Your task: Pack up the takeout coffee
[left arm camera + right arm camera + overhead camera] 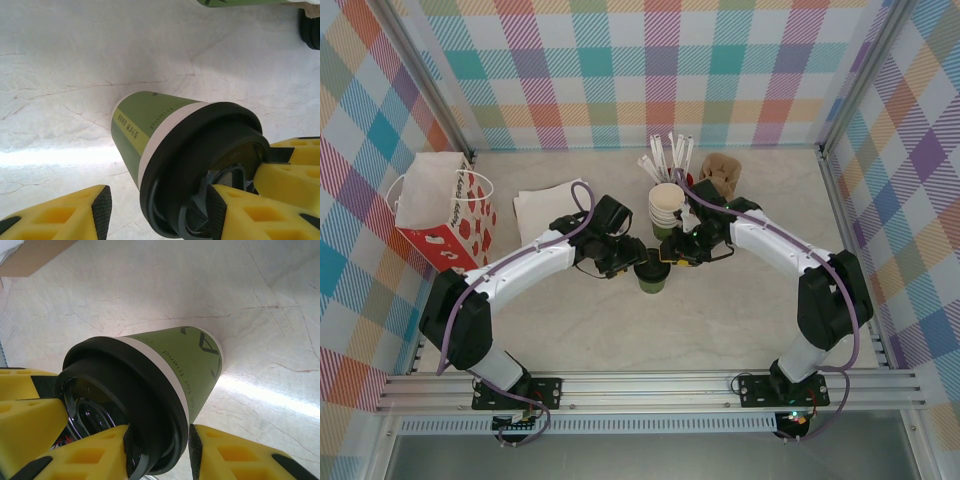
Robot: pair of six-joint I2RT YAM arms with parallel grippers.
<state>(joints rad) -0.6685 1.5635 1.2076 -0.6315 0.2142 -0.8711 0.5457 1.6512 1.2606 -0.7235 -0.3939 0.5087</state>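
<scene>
The cup (653,282) stands upright on the table (720,330) near its middle, just in front of a stack of cups (667,205), with the black lid (652,270) on it. Both arms reach in to it from either side. In the right wrist view the right gripper (164,440) pinches the lid (130,385) at its rim, 1 finger over the top and 1 outside against the skirt, above the green wall of the cup (195,357). In the left wrist view the left gripper (159,202) is spread across the opposite edge of the lid (200,150): 1 finger lies over the top, and the other stands clear of the cup (145,125) with bare table between them. In the top view the left gripper (632,264) and right gripper (672,256) meet over the cup. A red and white bag (445,215) stands at the far left, with folded napkins (545,210) beside it.
</scene>
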